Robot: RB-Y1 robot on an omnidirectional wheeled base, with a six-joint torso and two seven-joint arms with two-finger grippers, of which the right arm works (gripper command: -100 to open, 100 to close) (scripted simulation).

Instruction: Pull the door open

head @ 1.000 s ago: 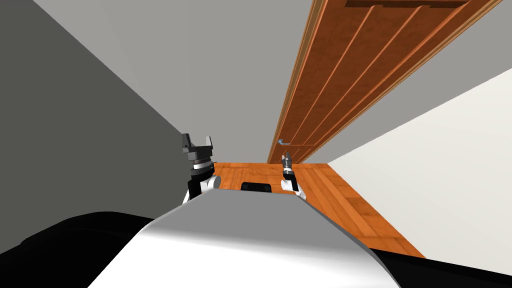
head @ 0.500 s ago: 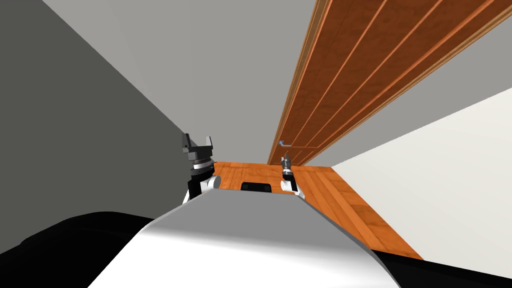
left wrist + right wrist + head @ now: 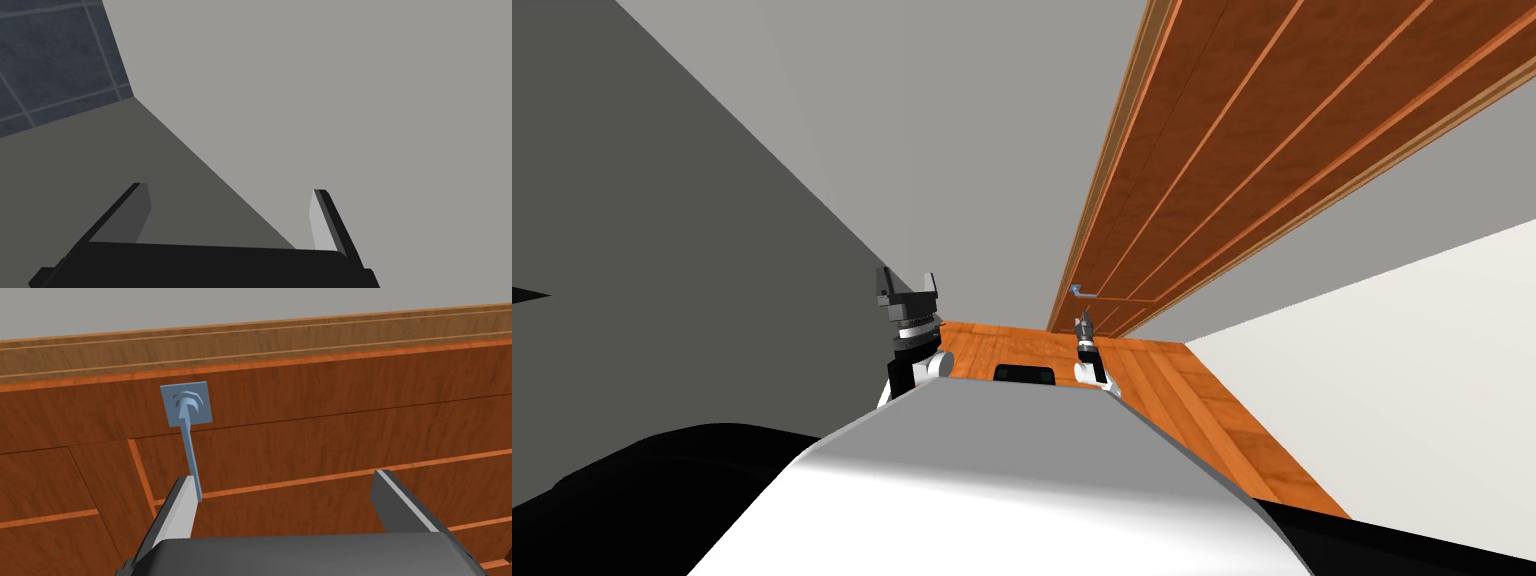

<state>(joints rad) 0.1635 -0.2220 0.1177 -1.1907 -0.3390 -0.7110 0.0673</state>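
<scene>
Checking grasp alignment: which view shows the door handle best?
Right wrist view: door handle close, its lever tip beside one finger of the open right gripper. Head view has it tiny; left wrist view faces away.

Door (image 3: 310, 438) reddish grained wood, smooth; lever handle (image 3: 189, 438) matt blue-grey; floor (image 3: 1202, 400) orange wood planks.

The door (image 3: 1232, 140), reddish-brown wood with recessed panels edged in lighter orange strips, sits flush in its paler wooden frame (image 3: 250, 348), and its blue-grey lever handle (image 3: 191, 453) runs straight out from a square plate (image 3: 186, 404) close to the door's frame-side edge.
</scene>
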